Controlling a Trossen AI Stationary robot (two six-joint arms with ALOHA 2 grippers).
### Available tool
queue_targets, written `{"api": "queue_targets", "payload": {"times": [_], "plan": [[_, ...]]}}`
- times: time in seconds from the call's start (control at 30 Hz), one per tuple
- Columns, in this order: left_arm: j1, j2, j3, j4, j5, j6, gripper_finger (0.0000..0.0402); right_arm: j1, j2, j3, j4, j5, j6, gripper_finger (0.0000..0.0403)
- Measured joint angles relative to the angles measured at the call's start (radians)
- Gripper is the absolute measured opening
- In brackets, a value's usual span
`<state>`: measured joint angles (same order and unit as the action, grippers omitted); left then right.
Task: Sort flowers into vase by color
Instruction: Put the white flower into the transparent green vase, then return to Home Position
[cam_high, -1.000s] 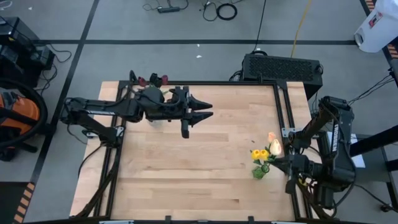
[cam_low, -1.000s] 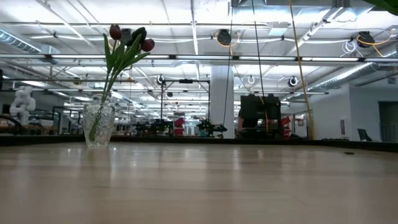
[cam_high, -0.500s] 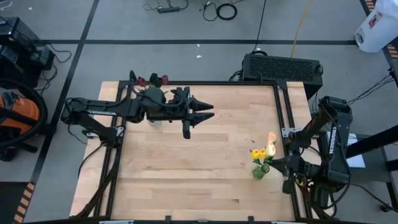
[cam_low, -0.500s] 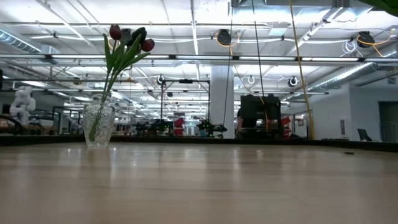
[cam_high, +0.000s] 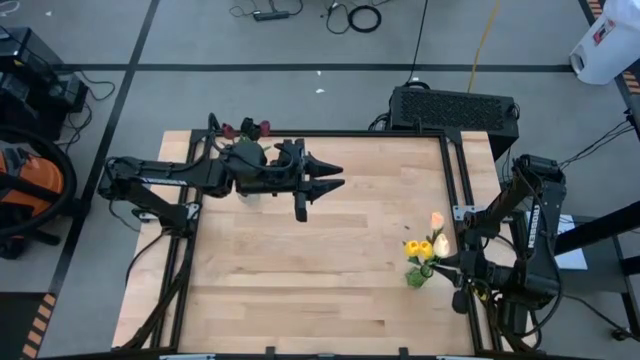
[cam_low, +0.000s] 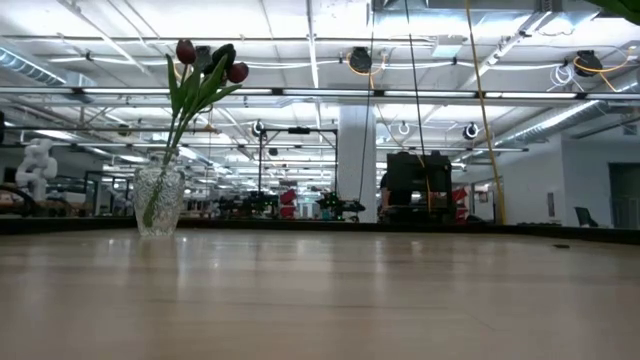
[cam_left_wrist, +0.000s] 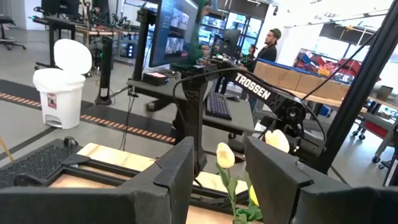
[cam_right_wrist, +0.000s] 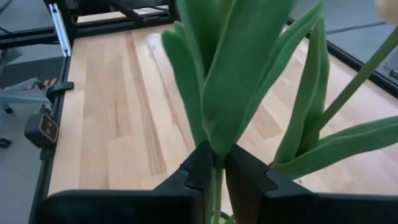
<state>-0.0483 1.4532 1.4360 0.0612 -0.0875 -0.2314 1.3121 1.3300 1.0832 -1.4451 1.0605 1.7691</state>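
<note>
Green stem and leaves fill the right wrist view, and one thin tulip stem is seen between the two dark fingers of the right gripper, which is opening around it low down, under the leaves. Just beside that gripper, on its table side, the pale bunch is gathered: yellow and cream-peach heads above green foliage, near the right edge of the wooden table. A small green vase can be seen from above at the base of this bunch.

The step in hand is judged to be the setting of a pale tulip among its own colour; the stem appears lowered into place but not yet let go. A full release is called for next, then a straight lift clear of the leaves, so that no neighbouring stem is dragged out with the fingers.

Well apart from the right gripper, across the table, the left gripper is held over the far left part with its fingers parted and nothing between them. Close behind it, the dark bunch of red and near-black heads is stood in a clear glass vase. No loose flowers are seen lying on the table, so the sorting is judged nearly finished.
</note>
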Motion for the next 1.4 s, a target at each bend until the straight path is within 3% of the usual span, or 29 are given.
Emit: {"api": "queue_targets", "payload": {"times": [0.43,0.73,1.17,1.3,1.4], "plan": [[0.000,0.000,-0.001,0.000,0.000,0.000,0.0151,0.000,-0.001,0.001,0.018,-0.091,0.030,0.0128],[0.000,0.000,-0.001,0.000,0.000,0.002,0.0151,0.000,-0.002,0.127,-0.027,-0.340,-0.021,0.0171],[0.000,0.000,-0.001,0.000,0.003,0.004,0.0151,-0.003,-0.003,0.286,-0.032,-0.672,-0.178,0.0152],[0.000,0.000,-0.001,0.000,0.025,0.003,0.0151,-0.004,-0.003,0.333,-0.043,-0.672,-0.173,0.0129],[0.000,0.000,-0.001,0.000,0.027,0.003,0.0151,-0.004,-0.003,0.389,-0.054,-0.622,-0.206,0.0083]]}}
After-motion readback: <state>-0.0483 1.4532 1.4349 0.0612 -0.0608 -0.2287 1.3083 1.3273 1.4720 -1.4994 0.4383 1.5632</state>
